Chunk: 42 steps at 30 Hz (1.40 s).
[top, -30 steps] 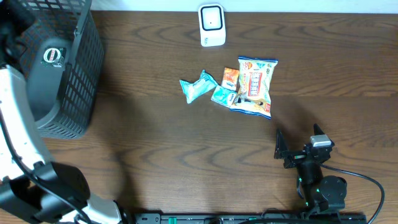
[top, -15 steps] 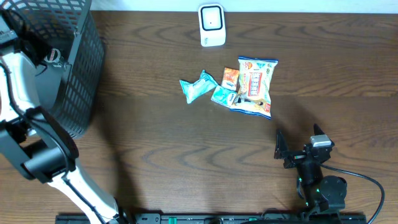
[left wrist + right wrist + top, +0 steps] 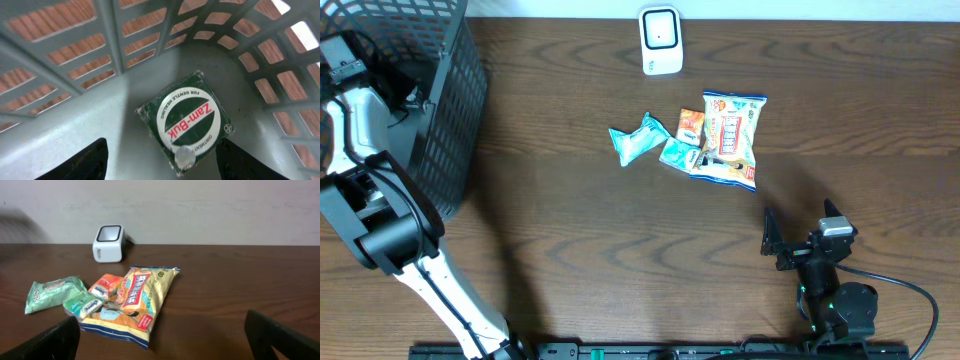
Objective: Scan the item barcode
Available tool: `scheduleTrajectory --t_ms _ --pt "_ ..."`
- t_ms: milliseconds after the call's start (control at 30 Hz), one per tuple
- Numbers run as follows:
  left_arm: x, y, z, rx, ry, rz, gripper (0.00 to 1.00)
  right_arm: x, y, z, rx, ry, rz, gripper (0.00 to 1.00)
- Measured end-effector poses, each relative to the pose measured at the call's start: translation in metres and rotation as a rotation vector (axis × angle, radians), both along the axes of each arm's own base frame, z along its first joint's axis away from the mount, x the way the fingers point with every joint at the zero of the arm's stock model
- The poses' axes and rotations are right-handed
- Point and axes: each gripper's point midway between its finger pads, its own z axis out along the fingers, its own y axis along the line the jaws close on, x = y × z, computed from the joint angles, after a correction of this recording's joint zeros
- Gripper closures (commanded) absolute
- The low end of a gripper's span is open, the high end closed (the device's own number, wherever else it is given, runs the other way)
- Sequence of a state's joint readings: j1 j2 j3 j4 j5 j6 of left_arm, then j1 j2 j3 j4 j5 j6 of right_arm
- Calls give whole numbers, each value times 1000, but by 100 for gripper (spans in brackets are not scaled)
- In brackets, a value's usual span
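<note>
Left gripper (image 3: pixel 160 152) hangs above Zam-Buk tin (image 3: pixel 187 120) on basket (image 3: pixel 60 115) floor, jaws parted, holding nothing. Right gripper (image 3: pixel 162 335) wide open, empty, lower right of overhead view. I judge snack bag (image 3: pixel 730 138), frame centre, the likely scan candidate: light, crinkly, slippery; pinch sealed edge.

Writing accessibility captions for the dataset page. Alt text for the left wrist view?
A green Zam-Buk ointment tin with a round white label lies face up on the floor of a grey mesh basket. The left gripper is open, its two dark fingertips showing at the bottom edge, one on each side of the tin and not touching it.
</note>
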<state>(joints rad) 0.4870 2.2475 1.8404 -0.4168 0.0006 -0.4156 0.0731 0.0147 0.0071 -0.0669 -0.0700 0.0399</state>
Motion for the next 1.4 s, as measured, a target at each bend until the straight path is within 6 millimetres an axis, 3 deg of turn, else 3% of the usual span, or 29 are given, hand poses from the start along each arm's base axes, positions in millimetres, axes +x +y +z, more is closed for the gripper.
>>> scheduleTrajectory --t_ms 400,667,800,867,1033,1133,1400 --pt "22 -13 -11 21 -32 -30 31 0 0 0 0 0 0 1" --pt "22 -18 -39 76 43 26 27 0 0 0 0 0 0 1" --pt "23 -12 -39 107 35 48 27 0 0 0 0 0 0 1" --pt "21 -8 -41 124 46 63 36 0 0 0 0 0 0 1" --pt "12 4 -46 181 95 91 38 0 0 0 0 0 0 1" --pt "1 6 -49 210 155 103 45 0 0 0 0 0 0 1" --pt "-24 7 -47 248 279 126 47 0 0 0 0 0 0 1"
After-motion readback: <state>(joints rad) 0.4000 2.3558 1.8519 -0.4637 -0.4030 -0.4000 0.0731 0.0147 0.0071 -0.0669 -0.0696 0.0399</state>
